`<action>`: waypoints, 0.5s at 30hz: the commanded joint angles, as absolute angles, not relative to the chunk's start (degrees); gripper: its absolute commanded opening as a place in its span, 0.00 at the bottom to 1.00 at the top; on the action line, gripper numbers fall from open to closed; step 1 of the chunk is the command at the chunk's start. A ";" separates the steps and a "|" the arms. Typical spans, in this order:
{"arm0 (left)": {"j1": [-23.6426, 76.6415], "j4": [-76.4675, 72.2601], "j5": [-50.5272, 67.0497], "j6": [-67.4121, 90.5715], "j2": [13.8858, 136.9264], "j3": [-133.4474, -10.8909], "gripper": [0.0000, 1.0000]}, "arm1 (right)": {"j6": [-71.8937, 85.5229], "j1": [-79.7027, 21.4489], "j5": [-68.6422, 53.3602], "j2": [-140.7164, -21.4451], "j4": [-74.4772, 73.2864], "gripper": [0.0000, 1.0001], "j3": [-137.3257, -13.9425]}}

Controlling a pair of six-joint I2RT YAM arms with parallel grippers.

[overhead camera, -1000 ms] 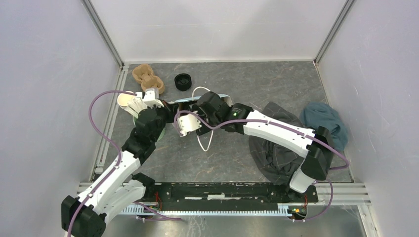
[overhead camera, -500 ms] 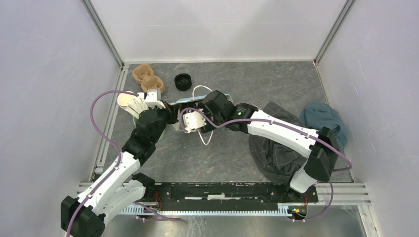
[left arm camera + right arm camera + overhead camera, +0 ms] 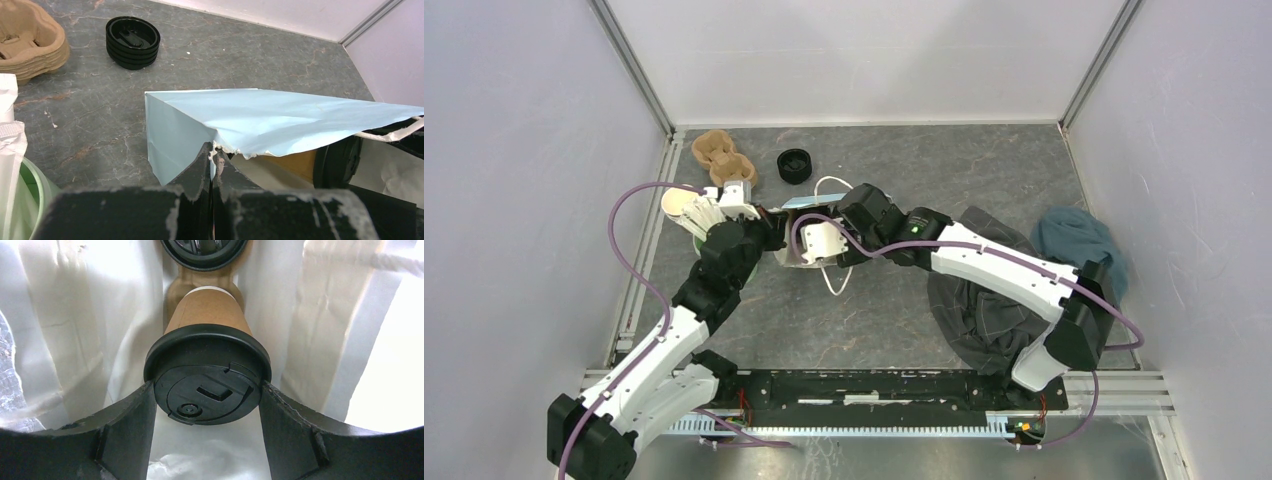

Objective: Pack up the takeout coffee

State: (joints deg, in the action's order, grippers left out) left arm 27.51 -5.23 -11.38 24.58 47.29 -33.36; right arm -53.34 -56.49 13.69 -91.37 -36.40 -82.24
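Note:
A light blue paper bag [image 3: 280,117] stands upright, white inside. My left gripper [image 3: 214,152] is shut on the torn edge of its mouth and holds that edge up. My right gripper [image 3: 207,390] reaches into the bag, its fingers [image 3: 125,425] closed on the black lid of a takeout coffee [image 3: 207,315], a brown paper cup lying lid-first toward the camera. A second black-lidded cup [image 3: 205,250] sits deeper in the bag on a brown carrier [image 3: 175,290]. From above, both grippers meet at the bag [image 3: 809,205], the left gripper [image 3: 769,222] beside the right gripper [image 3: 799,250].
A stack of black lids [image 3: 794,165] and brown pulp carriers [image 3: 722,158] sit at the far left. A green cup of white sticks [image 3: 686,212] stands by the left arm. A dark cloth [image 3: 984,290] and a blue cloth [image 3: 1079,245] lie on the right.
My right arm has shifted a little, carrying the cup to the right. The left gripper has kept its hold on the bag's edge.

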 commanded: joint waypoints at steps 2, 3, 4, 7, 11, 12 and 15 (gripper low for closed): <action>28.09 -7.31 -10.40 22.62 47.48 -34.14 0.02 | -53.10 -56.38 18.47 -90.61 -33.98 0.00 -81.84; 28.12 -7.30 -10.29 22.67 47.39 -34.08 0.02 | -53.26 -56.42 18.74 -91.64 -33.94 0.00 -82.56; 28.14 -7.30 -10.22 22.68 47.35 -34.14 0.02 | -53.26 -56.37 18.85 -92.66 -34.09 0.00 -83.36; 28.31 -7.32 -9.79 22.81 47.37 -34.19 0.02 | -53.52 -56.34 19.37 -94.88 -33.91 0.00 -84.55; 28.71 -7.29 -9.54 22.88 47.21 -34.10 0.02 | -54.52 -56.08 19.59 -95.86 -31.59 0.00 -84.12; 28.74 -7.29 -9.52 22.92 47.20 -34.10 0.02 | -54.90 -55.99 19.56 -96.17 -31.42 0.00 -84.11; 28.89 -7.30 -9.69 22.61 47.05 -34.01 0.02 | -55.02 -55.43 20.00 -96.77 -30.91 0.00 -83.98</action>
State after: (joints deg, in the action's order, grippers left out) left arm 28.49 -5.30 -10.31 24.58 47.35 -33.36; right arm -54.26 -56.23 18.31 -96.71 -34.09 -82.37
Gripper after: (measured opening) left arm 0.025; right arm 0.730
